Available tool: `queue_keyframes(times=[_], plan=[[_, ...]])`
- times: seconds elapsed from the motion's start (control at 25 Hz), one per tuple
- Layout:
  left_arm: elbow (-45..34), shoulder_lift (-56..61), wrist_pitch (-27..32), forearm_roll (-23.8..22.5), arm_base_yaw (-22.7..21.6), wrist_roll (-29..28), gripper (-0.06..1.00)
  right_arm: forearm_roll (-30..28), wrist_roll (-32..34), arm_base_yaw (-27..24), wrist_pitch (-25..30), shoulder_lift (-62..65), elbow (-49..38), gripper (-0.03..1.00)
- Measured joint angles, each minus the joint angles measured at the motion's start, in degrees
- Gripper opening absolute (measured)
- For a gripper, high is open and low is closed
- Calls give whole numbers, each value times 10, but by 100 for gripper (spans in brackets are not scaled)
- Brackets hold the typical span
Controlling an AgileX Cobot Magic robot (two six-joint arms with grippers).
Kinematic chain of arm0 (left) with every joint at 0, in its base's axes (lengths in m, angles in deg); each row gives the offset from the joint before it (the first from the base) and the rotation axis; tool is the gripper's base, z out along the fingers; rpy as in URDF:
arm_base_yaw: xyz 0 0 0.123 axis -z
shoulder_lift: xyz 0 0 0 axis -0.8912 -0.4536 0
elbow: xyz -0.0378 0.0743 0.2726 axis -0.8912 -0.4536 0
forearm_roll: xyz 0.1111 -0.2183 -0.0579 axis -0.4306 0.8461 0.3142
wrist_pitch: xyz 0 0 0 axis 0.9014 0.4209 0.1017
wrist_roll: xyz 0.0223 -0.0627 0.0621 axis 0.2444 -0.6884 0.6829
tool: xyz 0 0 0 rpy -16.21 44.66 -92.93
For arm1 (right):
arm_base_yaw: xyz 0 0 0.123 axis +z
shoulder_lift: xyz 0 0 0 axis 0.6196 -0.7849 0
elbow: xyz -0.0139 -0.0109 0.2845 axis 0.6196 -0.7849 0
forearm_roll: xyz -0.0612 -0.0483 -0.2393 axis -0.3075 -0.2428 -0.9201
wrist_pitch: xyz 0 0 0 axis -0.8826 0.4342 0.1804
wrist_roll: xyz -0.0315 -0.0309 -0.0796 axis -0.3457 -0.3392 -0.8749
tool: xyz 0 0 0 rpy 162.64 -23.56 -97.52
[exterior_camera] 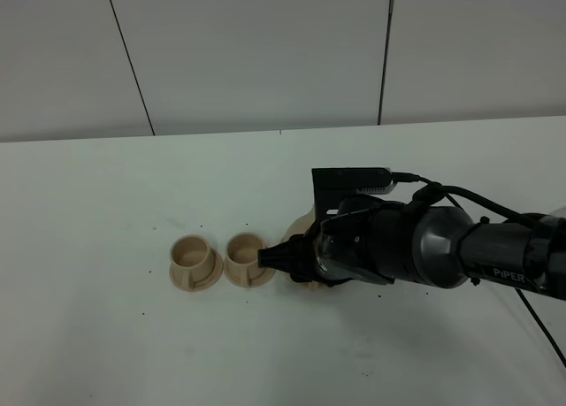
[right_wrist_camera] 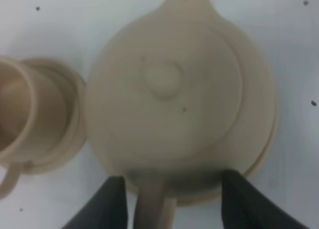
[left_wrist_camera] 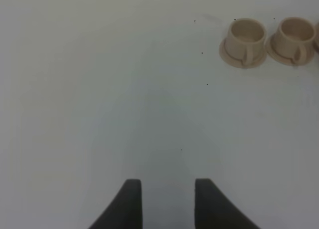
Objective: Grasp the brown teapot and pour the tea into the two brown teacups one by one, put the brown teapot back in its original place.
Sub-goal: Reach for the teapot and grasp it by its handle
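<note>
Lidded round beige ceramic teapot (right_wrist_camera: 174, 89), handle between the spread jaws of the right gripper (right_wrist_camera: 172, 179); two empty beige cylindrical teacups (exterior_camera: 193, 254) (exterior_camera: 245, 248) beside it; left gripper (left_wrist_camera: 168, 184) parted, holding nothing; white tabletop (exterior_camera: 88, 203), pale panelled wall (exterior_camera: 265, 52).

R gripper (right_wrist_camera: 173, 177) jaws wide astride teapot (right_wrist_camera: 179, 99) handle, teacup (right_wrist_camera: 31, 114) just beside pot.

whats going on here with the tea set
The right tool hangs open over the brown teapot, a finger on either side of its handle, not closed on it yet. The teapot sits on its saucer, and the two teacups stand beside it. The left tool is open over the table, away from the set.
</note>
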Motion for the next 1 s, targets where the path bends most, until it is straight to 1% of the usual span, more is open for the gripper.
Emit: queue_keyframes(times=[0.2,0.44,1.0], plan=[[0,0,0,0,0,0,33,17,-12,0,1,-1,0,42],[0,0,0,0,0,0,33,20,-16,-1,1,-1,0,41],[0,0,0,0,0,0,33,20,-16,-1,1,-1,0,32]])
